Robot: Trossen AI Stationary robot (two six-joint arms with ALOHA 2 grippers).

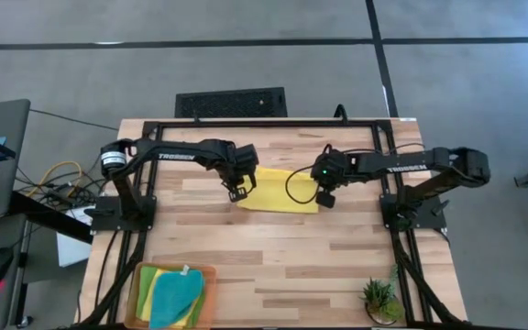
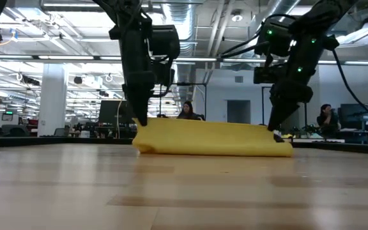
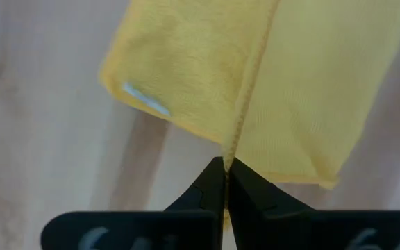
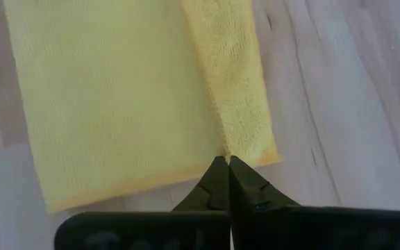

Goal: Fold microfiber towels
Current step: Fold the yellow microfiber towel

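A bright yellow microfiber towel (image 1: 278, 190) lies folded into a band at the middle of the table. My left gripper (image 1: 237, 193) is shut at the band's left end and my right gripper (image 1: 325, 198) is shut at its right end; both point down. In the low view the towel's lower part rests on the wood between the two sets of fingers. A teal towel (image 1: 177, 295) and a lime green one (image 1: 149, 284) lie in the orange tray (image 1: 211, 275) at the near left corner. My left gripper pinches the towel's hemmed edge (image 3: 232, 149) between its two fingers at the band's left end, coming from above. A white label (image 3: 144, 99) shows on the layer beside it. One layer or several, I cannot tell. That edge stands raised all the way to my right gripper; only the towel's lower part lies on the table. My right gripper pinches the towel at its right end, near a corner, where a folded-over strip meets the flat layer (image 4: 226, 149). The fingers come steeply from above. The towel's lower part lies on the table, and the held end (image 2: 275, 135) sits low over the wood.
A small potted plant (image 1: 380, 301) stands at the near right corner. Black frame rails (image 1: 246, 124) run along the table's far and side edges. Bare wood stretches between the yellow towel and the near edge.
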